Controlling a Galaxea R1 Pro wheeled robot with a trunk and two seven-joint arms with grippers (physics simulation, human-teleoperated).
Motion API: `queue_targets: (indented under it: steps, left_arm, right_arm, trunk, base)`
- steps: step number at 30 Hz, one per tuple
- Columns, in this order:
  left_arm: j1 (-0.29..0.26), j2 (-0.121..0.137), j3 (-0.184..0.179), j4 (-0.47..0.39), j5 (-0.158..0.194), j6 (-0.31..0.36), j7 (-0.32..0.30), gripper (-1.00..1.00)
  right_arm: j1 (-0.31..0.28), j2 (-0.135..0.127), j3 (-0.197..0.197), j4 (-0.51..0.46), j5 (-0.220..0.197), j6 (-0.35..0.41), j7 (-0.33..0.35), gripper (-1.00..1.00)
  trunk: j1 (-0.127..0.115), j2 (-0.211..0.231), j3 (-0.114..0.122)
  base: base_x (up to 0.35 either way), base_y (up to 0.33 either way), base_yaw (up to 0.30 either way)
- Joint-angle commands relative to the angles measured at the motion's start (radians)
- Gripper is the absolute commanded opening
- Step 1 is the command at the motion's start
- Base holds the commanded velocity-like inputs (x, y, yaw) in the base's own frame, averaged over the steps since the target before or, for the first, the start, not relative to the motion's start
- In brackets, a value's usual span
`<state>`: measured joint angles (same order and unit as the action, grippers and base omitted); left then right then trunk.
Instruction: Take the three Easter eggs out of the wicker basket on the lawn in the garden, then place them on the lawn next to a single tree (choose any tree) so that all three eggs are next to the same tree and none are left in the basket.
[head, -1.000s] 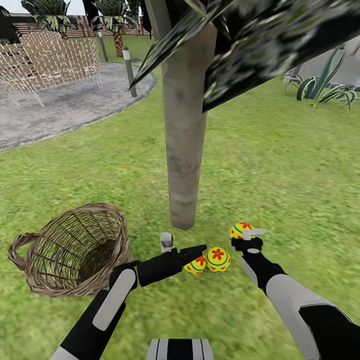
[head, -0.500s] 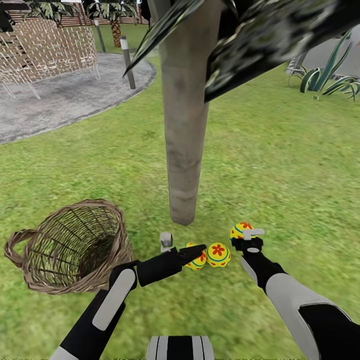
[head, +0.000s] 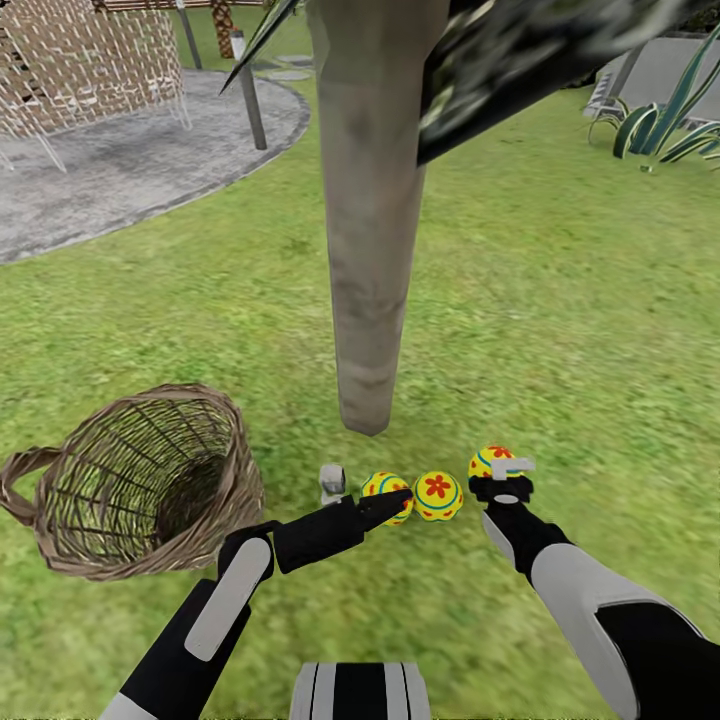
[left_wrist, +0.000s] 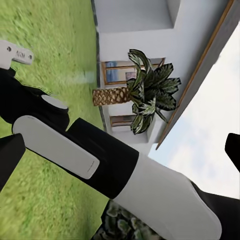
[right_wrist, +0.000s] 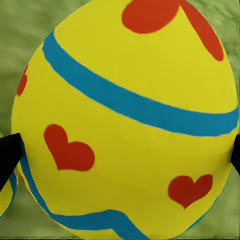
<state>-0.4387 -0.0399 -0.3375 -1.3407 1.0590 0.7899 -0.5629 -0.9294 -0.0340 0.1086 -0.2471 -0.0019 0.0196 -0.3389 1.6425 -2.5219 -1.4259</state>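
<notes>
The tree's pale trunk (head: 368, 250) rises from the lawn (head: 560, 320) at the centre. Two yellow Easter eggs (head: 386, 488) (head: 438, 496) lie on the grass just in front of its base. My left gripper (head: 358, 495) is open, its black finger (head: 385, 505) crossing in front of the left egg in the head view. My right gripper (head: 505, 478) is shut on the third egg (head: 490, 461) (right_wrist: 125, 125), low over the grass to the right of the other two. The wicker basket (head: 60, 540) lies tipped at the left, with no egg showing inside it.
A grey gravel patio (head: 110, 180) with a lattice chair (head: 90, 60) and a post (head: 248, 90) lies at the far left. Spiky plants (head: 665, 125) stand at the far right. The left wrist view looks past my right arm (left_wrist: 85, 155) to a white house (left_wrist: 135, 15) and a palm (left_wrist: 145, 90).
The head view has tilted down, so trunk, basket and the two lying eggs sit higher in the picture. The third egg has kept its place in the right gripper.
</notes>
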Motion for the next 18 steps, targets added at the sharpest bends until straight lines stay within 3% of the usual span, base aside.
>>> queue_targets:
  steps: [1,18]
  left_arm:
    - [0.0,0.0,0.0,0.0,0.001,0.0,0.0,1.0]
    - [0.0,0.0,0.0,0.0,0.001,0.0,0.0,1.0]
  right_arm:
    - [0.0,0.002,0.0,0.004,0.0,0.0,-0.003,-1.0]
    - [0.0,0.005,0.002,-0.007,0.004,0.0,-0.005,-1.0]
  trunk:
    - [0.0,0.0,-0.004]
    - [0.008,-0.004,-0.07]
  base:
    - [0.0,0.0,0.0]
    - [0.0,0.0,0.0]
